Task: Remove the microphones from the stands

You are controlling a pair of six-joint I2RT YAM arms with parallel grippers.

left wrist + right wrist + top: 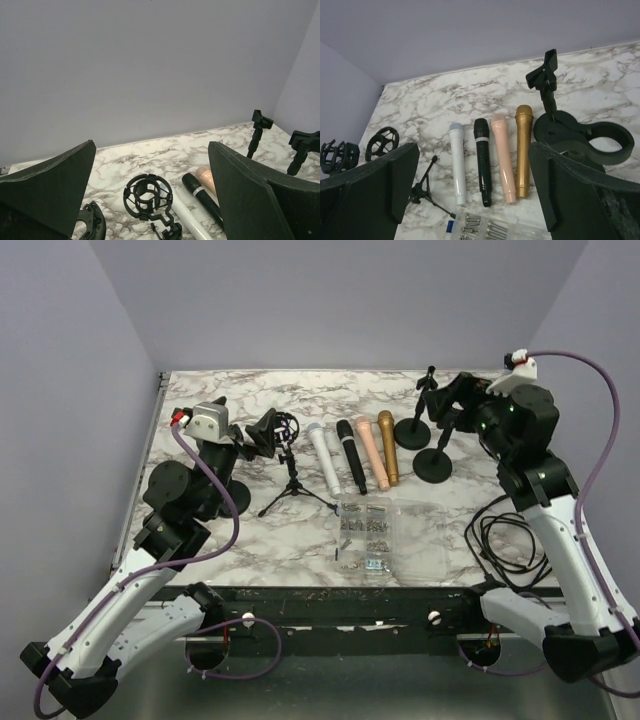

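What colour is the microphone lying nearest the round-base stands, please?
The microphone is gold, clearest in the right wrist view.

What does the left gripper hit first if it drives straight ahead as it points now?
Likely the grey back wall, well above the shock mount; depth unclear.

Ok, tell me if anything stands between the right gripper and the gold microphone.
Nothing visible does. The gold microphone lies flat in plain view of the open right gripper, the pink microphone on one side, a stand's base on the other.

Screw box [485,229] half off the bottom edge, tripod [427,186] partly behind 1 finger [375,185].
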